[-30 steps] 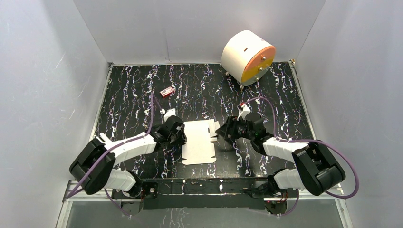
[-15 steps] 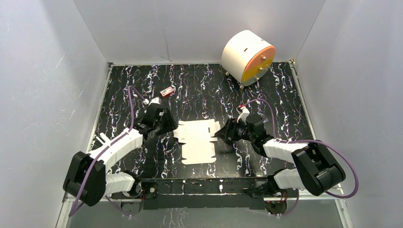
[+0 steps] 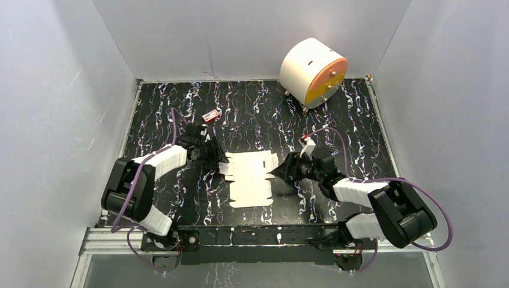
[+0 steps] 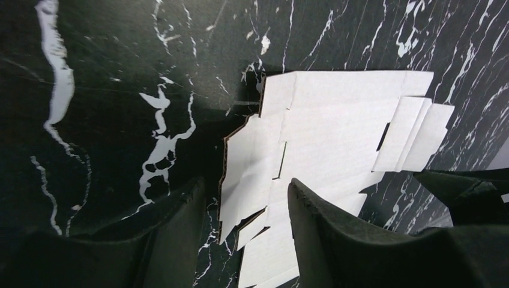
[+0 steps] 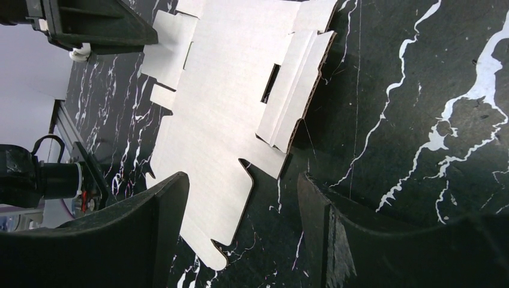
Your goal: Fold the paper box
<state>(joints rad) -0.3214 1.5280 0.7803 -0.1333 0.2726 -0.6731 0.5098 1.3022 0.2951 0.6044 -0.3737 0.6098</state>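
- The paper box (image 3: 252,177), a white thin-cardboard die-cut sheet with tabs, lay flat and unfolded on the black, white-veined tabletop (image 3: 258,108). It sat directly between the two grippers, and the side flaps looked slightly raised.
- The left gripper (image 3: 217,155) sat low at the sheet's left tabs, its fingers (image 4: 174,240) parted and clamping nothing. In its wrist view the tabbed edge lay just ahead of the gap between them, probably so a flap could slide in.
- The right gripper (image 3: 278,172) faced the sheet from the opposite edge, jaws spread wide and empty. The slotted double flap lay just in front of its fingertips.
- The two hands seemed to bracket the sheet so it could not skid away while one side was lifted. Folding appeared barely begun.
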